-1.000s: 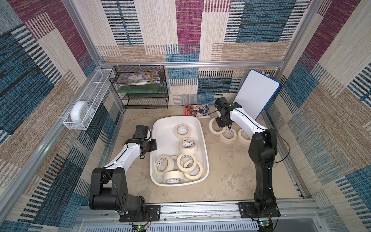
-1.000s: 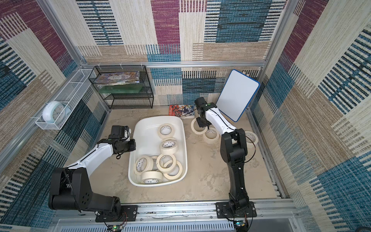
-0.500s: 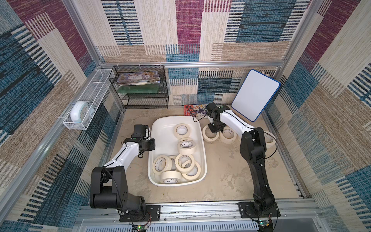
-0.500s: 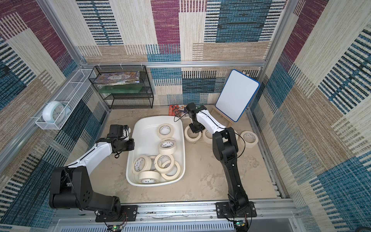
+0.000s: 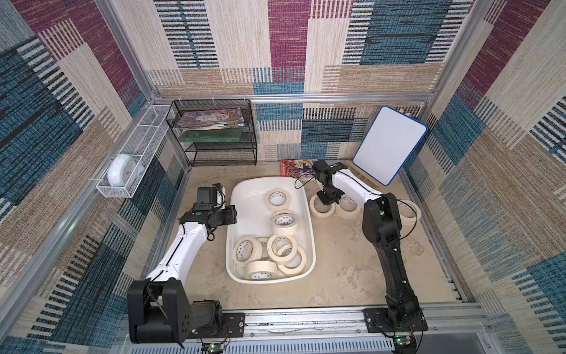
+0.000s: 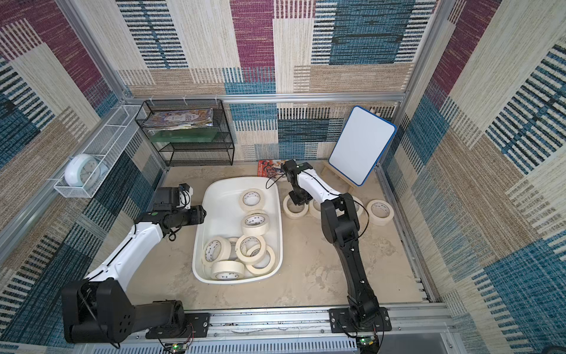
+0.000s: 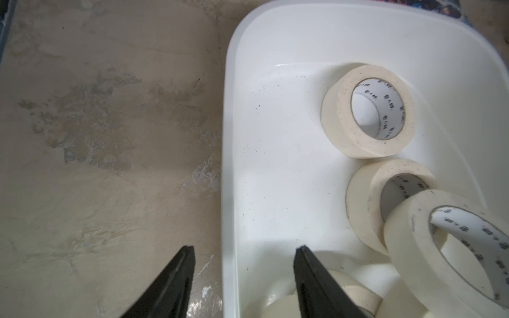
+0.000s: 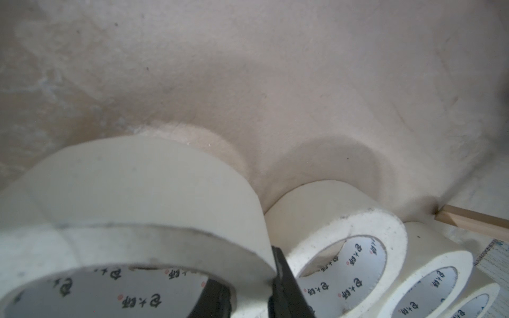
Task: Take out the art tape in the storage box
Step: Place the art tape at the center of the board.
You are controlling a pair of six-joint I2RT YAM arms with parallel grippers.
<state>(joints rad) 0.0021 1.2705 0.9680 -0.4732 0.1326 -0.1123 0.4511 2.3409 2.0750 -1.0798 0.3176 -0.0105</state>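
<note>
- Several rolls of art tape (image 5: pixel 284 223) lie in the storage box (image 5: pixel 251 199), in the middle of the counter (image 5: pixel 337 269). Most are heaped at the near end, leaning on each other.
- More rolls sit out on the counter, to the right of the box.
- The right end effector (image 8: pixel 248 278) is closed on a pinched roll (image 8: pixel 151 192) there. One finger is in the hole and one is outside the ring.
- The left end effector (image 7: pixel 244 249) is open and holds nothing. It hangs over the box's left rim.
- Each roll looks light and stiff, like a hard ring. The paper looks a bit rough, so it should not slip much.
- I think the best hold is that same pinch on the ring wall.
- Pulling one roll from the heap may make the others slide.
- How many rolls are in the heap is hard to count, since some hide under others.
- I cannot tell if the pinched roll touches the counter.
- The right arm (image 5: pixel 379 226) covers part of the rolls outside the box.
- The little dark print inside the rings is too small to read.
</note>
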